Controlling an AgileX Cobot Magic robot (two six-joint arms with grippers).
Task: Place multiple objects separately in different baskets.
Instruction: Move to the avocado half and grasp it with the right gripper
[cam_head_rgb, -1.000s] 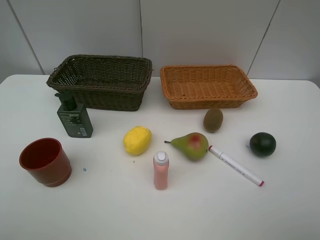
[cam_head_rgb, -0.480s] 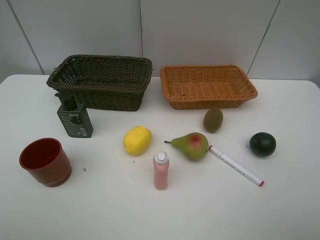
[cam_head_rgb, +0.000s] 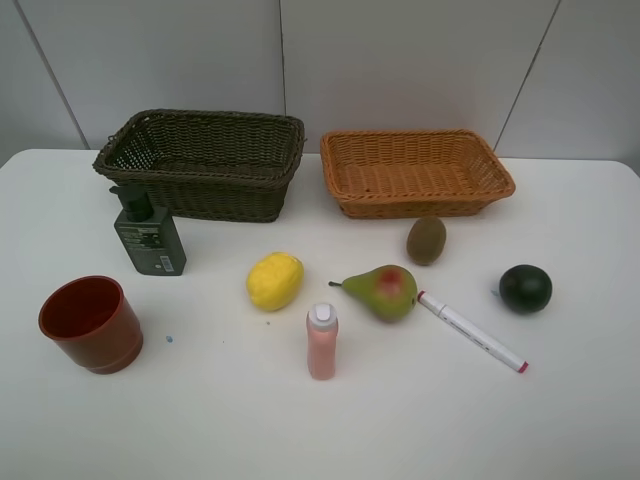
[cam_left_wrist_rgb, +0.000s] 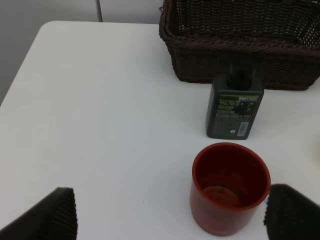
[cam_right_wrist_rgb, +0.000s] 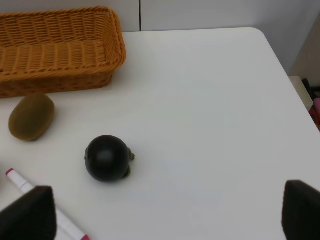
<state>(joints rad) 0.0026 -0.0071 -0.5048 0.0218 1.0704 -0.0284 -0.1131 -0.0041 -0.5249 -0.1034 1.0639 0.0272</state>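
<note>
White smooth table (cam_head_rgb: 220, 420), carrying two baskets and eight loose items, all outside the baskets. Dark brown wicker basket (cam_head_rgb: 200, 197), rectangular, deep and tightly woven, is sitting at the upper left of the high view. Light orange-tan wicker basket (cam_head_rgb: 420, 207), rectangular and shallower, is sitting just beside it at upper right of centre. Dark green pump bottle (cam_head_rgb: 150, 238), squarish and labelled, is standing upright just before the brown basket's left corner. Red cup (cam_head_rgb: 90, 322), glossy, round and tapered, is standing mouth-up at lower left. Yellow lemon (cam_head_rgb: 275, 281), a dimpled oval, is lying at centre. Green-red pear (cam_head_rgb: 383, 291) is lying to its right, stem pointing left. White marker (cam_head_rgb: 470, 331), a slim cylinder with red ends, is lying diagonally just beside the pear. Pink white-capped bottle (cam_head_rgb: 322, 342), cylindrical, is standing upright below lemon and pear. Brown kiwi (cam_head_rgb: 426, 240), a matte oval, is lying near the orange basket's front wall. Dark green round fruit (cam_head_rgb: 525, 288), smooth, is resting at right, apart. Left gripper (cam_left_wrist_rgb: 172, 215), with black ribbed pads, is hanging spread wide and grasping nothing, the cup showing between its pads. Right gripper (cam_right_wrist_rgb: 165, 212) is hanging likewise, spread and unladen, near the round fruit.
</note>
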